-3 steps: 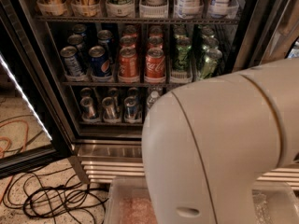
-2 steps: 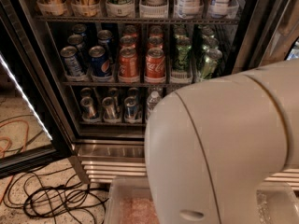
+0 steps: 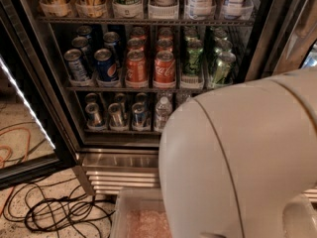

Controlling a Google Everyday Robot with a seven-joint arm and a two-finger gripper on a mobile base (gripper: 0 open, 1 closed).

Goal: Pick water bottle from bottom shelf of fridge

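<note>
Occupying fridge (image 3: 119,171): water bottle (image 3: 162,114) (claw unseen)

The gripper is out of sight behind the arm (image 3: 247,152), cased in smooth, matt off-white plastic, while the fridge (image 3: 121,158) shows brushed steel, a ribbed shiny metal grille (image 3: 124,180), glossy printed cans (image 3: 164,68) and the clear plastic water bottle (image 3: 163,114) with its white cap.
</note>
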